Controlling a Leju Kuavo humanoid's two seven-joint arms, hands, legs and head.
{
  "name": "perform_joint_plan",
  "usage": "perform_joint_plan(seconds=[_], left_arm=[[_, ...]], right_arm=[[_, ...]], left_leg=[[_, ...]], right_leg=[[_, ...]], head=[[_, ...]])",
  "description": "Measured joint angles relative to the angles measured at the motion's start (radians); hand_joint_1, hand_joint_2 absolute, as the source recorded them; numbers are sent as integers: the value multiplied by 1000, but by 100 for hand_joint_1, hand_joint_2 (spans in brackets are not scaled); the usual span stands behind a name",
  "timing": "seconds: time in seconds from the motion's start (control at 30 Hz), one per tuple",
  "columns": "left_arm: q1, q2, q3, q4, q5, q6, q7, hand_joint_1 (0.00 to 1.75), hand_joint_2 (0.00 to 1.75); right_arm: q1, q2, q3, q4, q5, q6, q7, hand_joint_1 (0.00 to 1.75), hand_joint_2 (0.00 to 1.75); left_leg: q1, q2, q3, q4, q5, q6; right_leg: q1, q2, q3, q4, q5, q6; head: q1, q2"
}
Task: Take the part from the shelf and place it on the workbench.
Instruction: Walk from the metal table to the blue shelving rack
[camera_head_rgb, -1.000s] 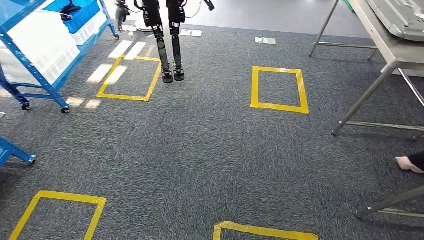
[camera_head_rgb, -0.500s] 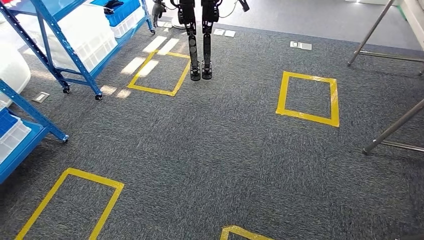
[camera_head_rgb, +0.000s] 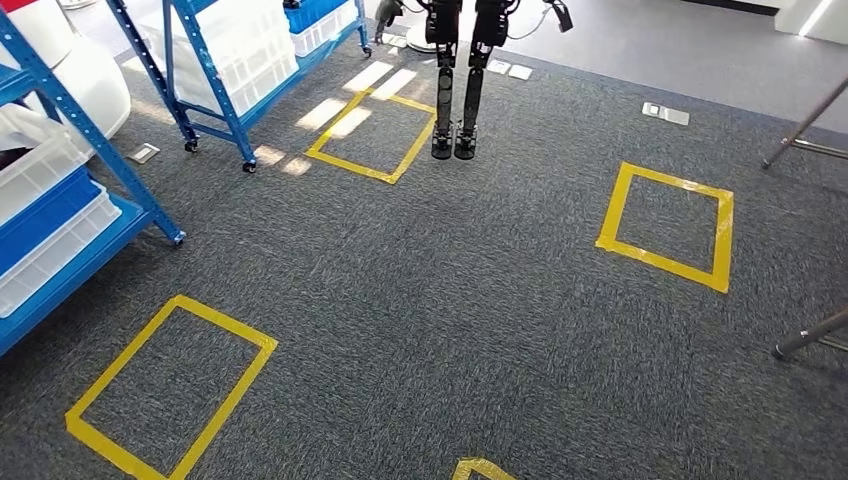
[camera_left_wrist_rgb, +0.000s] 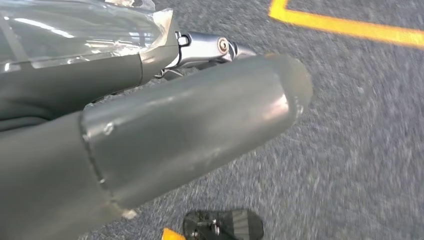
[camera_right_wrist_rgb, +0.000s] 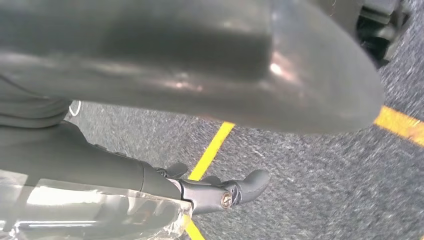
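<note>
Dark speckled grey carpet (camera_head_rgb: 480, 300), bright yellow tape squares (camera_head_rgb: 170, 390) laid out on it.
Blue shelf frames (camera_head_rgb: 215, 75) carry white bins (camera_head_rgb: 245, 45) and blue bins (camera_head_rgb: 40, 215); another robot's legs (camera_head_rgb: 458, 85) stand black against pale sun patches. Up close, the left hand (camera_left_wrist_rgb: 165, 135) shows a matt grey thumb and a silver metal link, the right hand (camera_right_wrist_rgb: 200, 75) a glossy dark grey thumb, black fingers, clear shiny film beside each.

Head cam high, down onto carpet (camera_head_rgb: 480, 300); wrist cams well above floor.
</note>
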Motion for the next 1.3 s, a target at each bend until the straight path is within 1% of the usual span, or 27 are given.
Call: perform_joint_plan(seconds=[0.07,0.13,0.17,0.2,0.27,0.3,0.33,0.4,0.43,0.5,0.57,0.6,0.63,0.67,0.7,0.73,0.8,0.87,0.93,0.97,1.03,1.1,1.13,1.17,1.2,1.27,1.3], left_arm=[[-3,0,0,0,0,0,0,0,0],[-4,-1,0,0,0,0,0,0,0],[-2,-2,0,0,0,0,0,0,0],[-1,-2,0,0,0,0,1,0,0],[0,-3,0,0,0,0,1,0,0],[0,-3,0,0,0,0,1,0,0],[0,-3,0,0,0,0,1,0,0],[3,-3,1,0,0,1,3,0,0],[5,-2,2,0,0,1,4,0,0],[7,-3,4,0,0,1,5,0,0],[4,-4,6,0,-1,1,7,0,0],[3,-4,6,0,-2,1,8,0,0],[3,-4,6,0,-4,0,8,0,0],[4,-5,6,0,-5,0,10,0,0],[6,-5,6,0,-6,-2,13,0,0],[6,-5,6,0,-5,-5,22,0,0],[2,-4,10,0,8,-18,67,0,0],[-5,-5,22,0,28,-35,136,0,0],[-5,-6,35,0,37,-48,192,0,0],[-4,-7,39,0,36,-52,210,0,0],[-4,-9,42,1,32,-58,231,0,0],[-7,-11,43,0,26,-62,238,0,0],[-9,-12,43,0,23,-65,241,0,0],[-8,-14,43,1,20,-68,242,0,0],[-7,-15,43,1,18,-71,243,0,0],[-5,-18,43,1,16,-78,245,0,0],[-5,-19,43,1,15,-81,246,0,0]], right_arm=[[3,-1,0,0,0,0,0,0,0],[7,-2,0,0,2,0,0,0,0],[8,-2,0,0,3,0,0,0,0],[8,-3,0,0,5,0,0,0,0],[8,-4,0,1,9,1,-1,0,0],[7,-4,0,1,11,2,-1,0,0],[6,-4,0,1,12,3,-2,0,0],[4,-5,1,1,14,5,-2,0,0],[3,-5,2,1,15,5,-2,0,0],[2,-4,3,1,17,5,-2,0,0],[4,-4,4,1,18,5,-3,0,0],[6,-5,4,1,19,6,-3,0,0],[7,-5,4,1,20,6,-3,0,0],[7,-5,4,1,21,6,-3,0,0],[6,-5,4,1,21,6,-3,0,0],[5,-5,4,1,20,6,-3,0,0],[2,-4,4,1,20,7,-3,0,0],[1,-3,4,1,19,9,-2,0,0],[-2,-2,4,1,18,13,-1,0,0],[-4,-3,5,1,18,15,0,0,0],[-7,-4,5,1,18,17,1,0,0],[-4,-5,5,1,18,19,2,0,0],[-2,-5,5,1,18,19,3,0,0],[0,-6,5,1,18,20,4,0,0],[2,-7,5,1,18,20,4,0,0],[2,-9,5,1,18,20,5,0,0],[2,-10,5,1,18,20,5,0,0]], left_leg=[[4,-25,-1,-4,6,7],[4,-53,-3,-3,8,7],[5,-67,-3,-3,8,6],[6,-80,-3,-1,9,4],[8,-105,-4,6,6,-6],[7,-116,-6,11,4,-13],[6,-125,-9,14,2,-20],[7,-138,-16,15,4,-32],[9,-136,-18,17,3,-36],[12,-100,-38,57,-22,-44],[12,-54,-92,170,-85,-51],[13,-44,-125,238,-114,-53],[13,-40,-150,287,-129,-53],[13,-37,-160,307,-128,-52],[12,-33,-148,282,-106,-50],[11,-24,-117,223,-72,-44],[2,16,-46,86,-20,-30],[-8,37,-20,31,-12,-19],[-10,16,-18,22,-7,-10],[-8,6,-12,11,-2,-6],[0,-15,-2,-9,12,5],[3,-39,-4,-12,17,11],[3,-52,-5,-11,17,11],[3,-66,-5,-11,17,11],[3,-80,-4,-10,17,10],[5,-106,-4,-6,16,5],[4,-117,-5,-1,14,-1]], right_leg=[[-7,51,-57,123,-54,-2],[-13,63,-110,230,-89,3],[-16,64,-114,235,-83,12],[-20,67,-98,197,-61,23],[-31,97,-37,59,-3,45],[-33,112,-13,4,16,46],[-33,123,0,-28,25,40],[-27,116,5,-36,28,20],[-29,108,7,-37,31,13],[-32,89,10,-40,35,-1],[-27,67,9,-41,34,-11],[-24,53,9,-40,33,-15],[-21,41,9,-40,31,-17],[-19,29,10,-40,30,-18],[-17,18,11,-40,29,-20],[-15,8,14,-40,27,-21],[-10,-11,18,-40,23,-20],[-5,-28,21,-41,18,-14],[1,-48,22,-45,16,-6],[2,-45,23,-42,12,-1],[3,-5,-3,16,-19,1],[-4,48,-62,142,-67,-3],[-7,58,-90,197,-83,-1],[-9,62,-105,222,-84,4],[-12,65,-101,207,-69,13],[-22,85,-49,83,-10,35],[-26,101,-23,19,15,40]], head=[[3,0],[4,0],[4,0],[4,0],[5,0],[5,0],[6,0],[6,0],[5,0],[2,0],[-4,0],[-5,0],[-5,0],[-6,0],[-6,0],[-6,0],[-5,0],[-5,0],[-5,0],[-4,0],[0,0],[3,0],[5,0],[5,0],[5,0],[5,0],[6,0]])
